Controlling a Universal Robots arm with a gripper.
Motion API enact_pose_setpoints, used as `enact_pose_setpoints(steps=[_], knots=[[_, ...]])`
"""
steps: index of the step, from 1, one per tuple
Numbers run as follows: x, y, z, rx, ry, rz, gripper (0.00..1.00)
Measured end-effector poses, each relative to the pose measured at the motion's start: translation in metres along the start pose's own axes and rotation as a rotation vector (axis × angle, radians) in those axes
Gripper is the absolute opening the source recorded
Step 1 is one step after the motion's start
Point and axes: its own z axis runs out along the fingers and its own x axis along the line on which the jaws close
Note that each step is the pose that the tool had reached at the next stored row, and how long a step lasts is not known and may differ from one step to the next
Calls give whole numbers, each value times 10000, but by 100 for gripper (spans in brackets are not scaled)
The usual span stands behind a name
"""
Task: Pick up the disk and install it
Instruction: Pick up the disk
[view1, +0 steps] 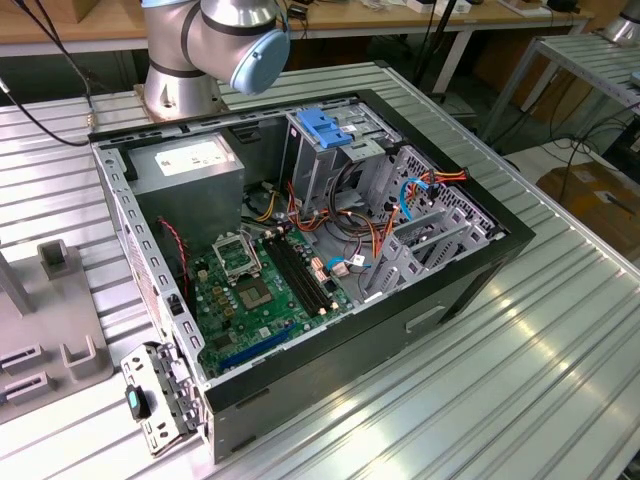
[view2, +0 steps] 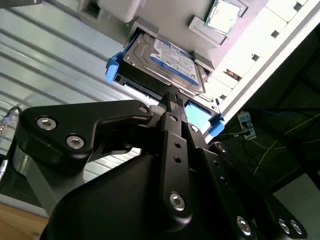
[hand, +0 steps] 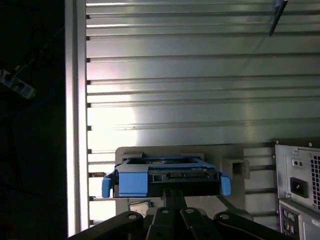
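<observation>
The disk (view2: 167, 62) stood on edge, label showing, in a grey holder (hand: 150, 150) on the ribbed metal table (hand: 200, 60), with blue rails (view2: 111, 70) along 2 of its edges. The gripper (view2: 172, 97) stood at the middle of the disk's near edge, touching it or just short of it. It was shut, but whether it was already clamped on the disk could not be told.

The open computer case (view1: 500, 250) sat near the holder, with loose cables (view1: 350, 215) around its drive cage (view1: 310, 165).

A grip this close to the edge looked risky: the disk could tip or slip on lifting. A rail might also catch on the holder's blocks. Any tilt carried over could jam the disk at the cage or snag the cables.
</observation>
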Motion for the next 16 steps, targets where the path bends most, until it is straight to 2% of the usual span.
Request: enact_pose_setpoints(steps=[10,16], knots=[[0,0,5,-30,56,-1307,11],[0,0,5,-31,57,-1326,11]])
